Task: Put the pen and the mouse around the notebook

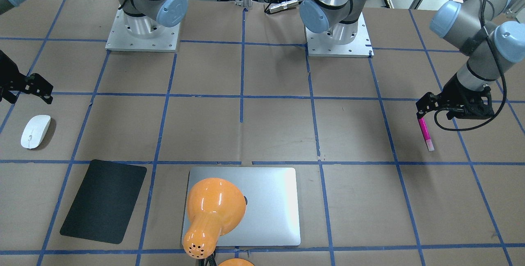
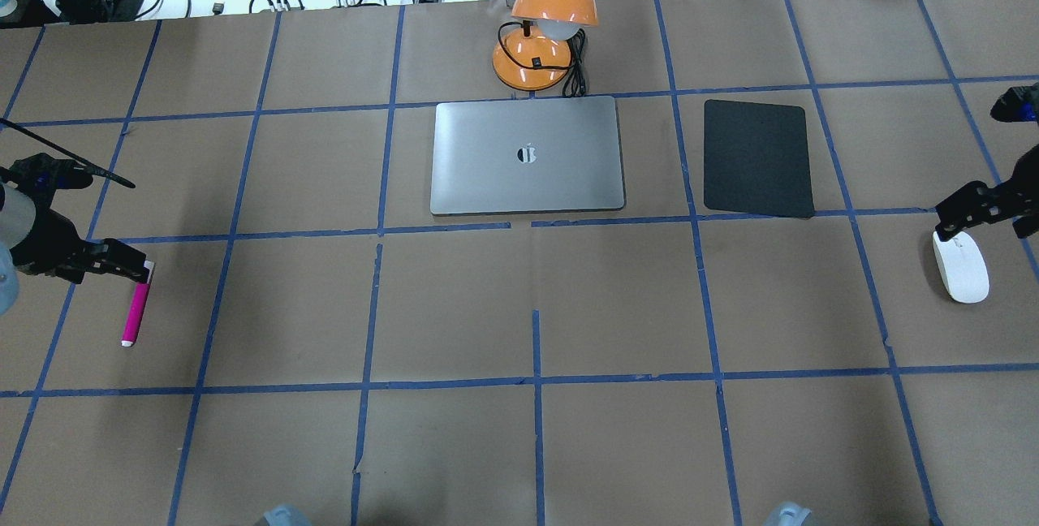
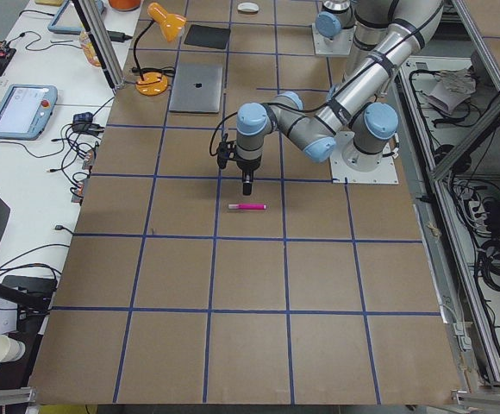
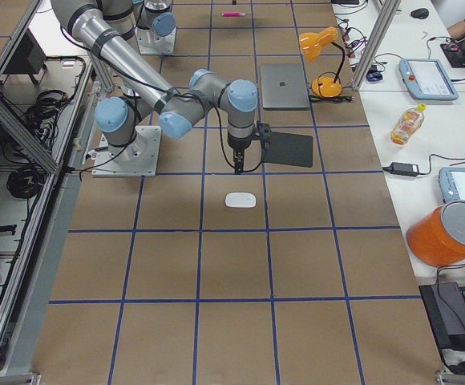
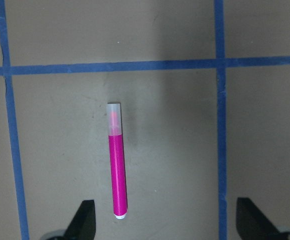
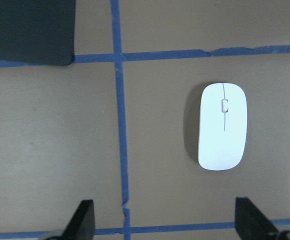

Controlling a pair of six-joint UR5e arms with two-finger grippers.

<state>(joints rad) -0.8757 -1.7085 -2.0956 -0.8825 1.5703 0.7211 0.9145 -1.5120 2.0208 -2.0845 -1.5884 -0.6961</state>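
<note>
The pink pen (image 5: 117, 165) lies flat on the brown table with its pale cap pointing away. My left gripper (image 5: 167, 220) hangs open above it, and the pen's near end sits just inside the left finger. In the overhead view the pen (image 2: 135, 312) is far left. The white mouse (image 6: 222, 126) rests on the table, off toward the right finger of my open right gripper (image 6: 166, 220); in the overhead view the mouse (image 2: 960, 266) is far right. The closed silver notebook (image 2: 528, 154) lies at the middle back, well away from both grippers.
An orange desk lamp (image 2: 540, 39) stands just behind the notebook, its shade leaning over it. A thin black mat (image 2: 757, 157) lies between the notebook and the mouse. Blue tape lines grid the table. Cables and devices line the far edge.
</note>
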